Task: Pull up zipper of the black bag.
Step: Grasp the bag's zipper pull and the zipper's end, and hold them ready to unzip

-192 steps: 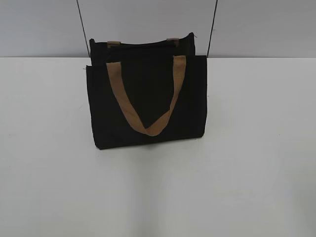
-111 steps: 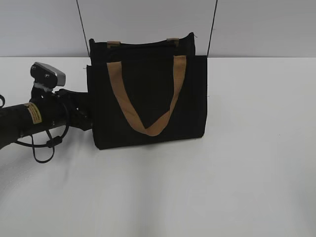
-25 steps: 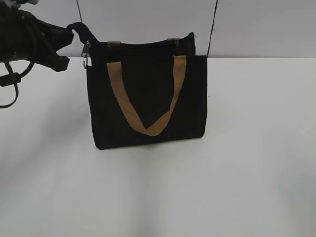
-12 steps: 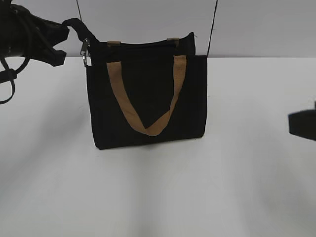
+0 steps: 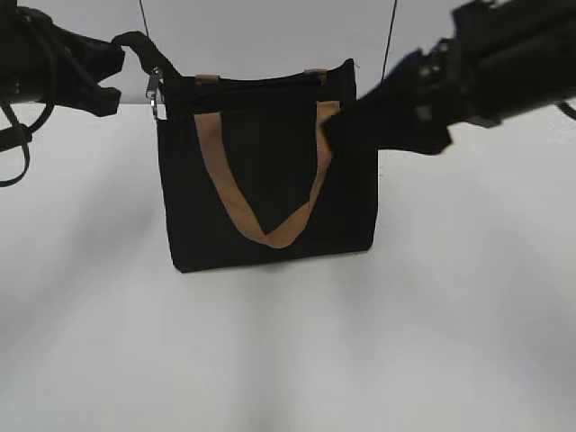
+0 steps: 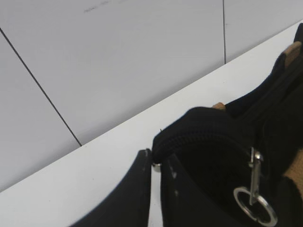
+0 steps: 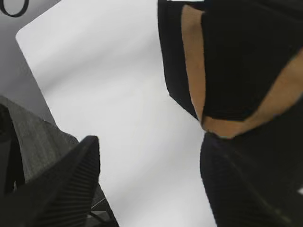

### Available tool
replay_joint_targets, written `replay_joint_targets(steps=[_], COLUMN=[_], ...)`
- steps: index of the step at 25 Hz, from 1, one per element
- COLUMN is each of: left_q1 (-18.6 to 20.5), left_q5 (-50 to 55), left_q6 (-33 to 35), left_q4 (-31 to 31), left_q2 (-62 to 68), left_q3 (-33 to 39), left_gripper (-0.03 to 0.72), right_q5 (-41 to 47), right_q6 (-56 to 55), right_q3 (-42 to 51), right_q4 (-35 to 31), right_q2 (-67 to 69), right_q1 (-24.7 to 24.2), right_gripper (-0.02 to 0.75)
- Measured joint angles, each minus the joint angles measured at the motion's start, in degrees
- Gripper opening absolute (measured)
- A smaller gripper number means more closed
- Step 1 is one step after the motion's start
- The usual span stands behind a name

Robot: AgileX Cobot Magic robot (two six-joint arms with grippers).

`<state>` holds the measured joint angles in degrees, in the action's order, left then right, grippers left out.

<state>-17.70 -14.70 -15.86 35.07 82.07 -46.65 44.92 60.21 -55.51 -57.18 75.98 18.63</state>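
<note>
Table: you see a plain white table [image 5: 468, 297] with a matte top under soft, even light.
Wall: behind it you have a pale grey wall [image 5: 261, 40], split into panels by thin dark seams [image 5: 142, 27].

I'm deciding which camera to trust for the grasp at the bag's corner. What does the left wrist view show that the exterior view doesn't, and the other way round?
Only the left wrist view shows, close up, the left gripper closed on the black loop at the bag's top corner, with the metal clip hanging beside it.

Only the exterior view shows the whole black bag standing upright on the table, its tan handle hanging in front, and the right gripper arriving at the bag's upper right.

Both show the loop, the clip and the bag's top edge.
</note>
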Motion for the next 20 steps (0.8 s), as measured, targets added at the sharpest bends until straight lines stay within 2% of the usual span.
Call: replay_joint_targets(steps=[8,14,20], left_q1=[-0.2,-0.2,-0.2], left_q5=[-0.1,-0.1,0.0], left_q6=[0.0,0.0,0.0], left_q4=[-1.6,-4.7,-7.2], left_q2=[0.0,0.0,0.0], left_q3=[0.0,0.0,0.0], left_gripper=[0.022,0.022,0.022], right_q5=[0.1,0.1,-1.0], right_q6=[4.0,4.4,4.4], right_q3=[-19.0,-29.3,-34.5], right_q4=[-0.4,-0.4,-0.7], right_q2=[19.1,29.7,35.2], right_q1=[10.1,13.9,15.1], right_gripper=[0.503,0.503,0.503])
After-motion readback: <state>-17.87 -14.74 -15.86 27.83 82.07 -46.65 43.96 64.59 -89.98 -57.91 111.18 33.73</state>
